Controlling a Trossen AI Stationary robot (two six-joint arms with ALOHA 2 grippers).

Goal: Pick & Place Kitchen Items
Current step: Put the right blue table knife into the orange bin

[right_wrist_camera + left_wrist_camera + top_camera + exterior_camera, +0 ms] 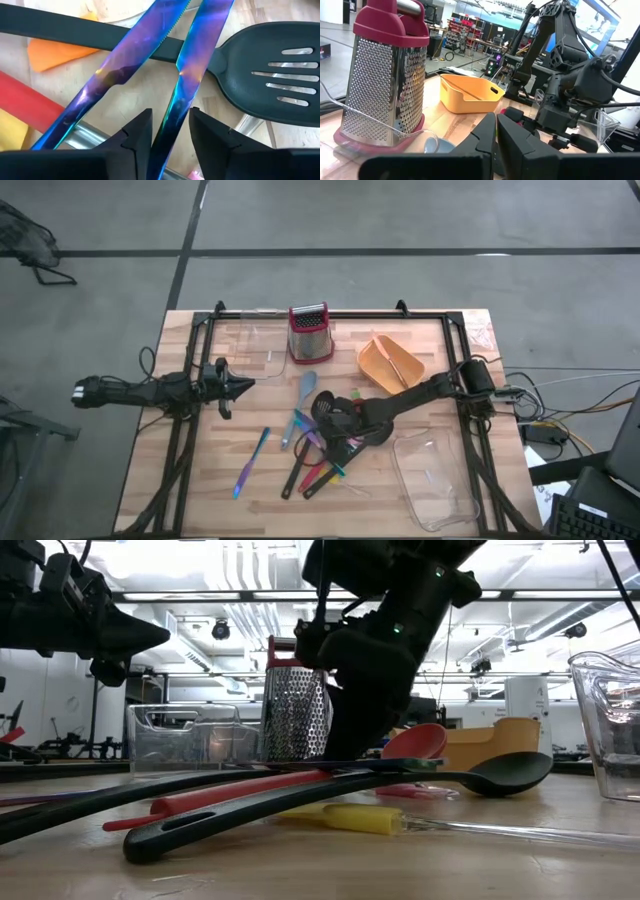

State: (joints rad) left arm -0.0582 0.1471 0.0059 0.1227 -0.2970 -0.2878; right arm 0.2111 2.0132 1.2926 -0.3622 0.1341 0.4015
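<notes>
Seen from above, your right gripper (345, 423) is lowered into the heap of utensils (315, 455) at mid-table, while the left gripper (238, 384) waits apart near the table's left side; a grater (308, 332), an orange tray (390, 363) and a clear bin (435, 475) lie around the heap. At table height, the right gripper stands directly over crossed long handles and a black spoon (505, 772), with a yellow-handled tool (350, 817) nearer the camera. From the left wrist, that arm's fingers (520, 145) are closed together, holding nothing. From the right wrist, the fingers (132, 135) are parted narrowly and straddle one of two iridescent blue-purple blades (187, 75), apparently a thin knife, lying across a black slotted spatula (275, 75); whether they press on it you cannot tell. Judge this blade as light, stiff and slick, with a serrated edge and little thickness to grip; you would likely hold it more securely nearer its handle, squeezing across the flat faces.
</notes>
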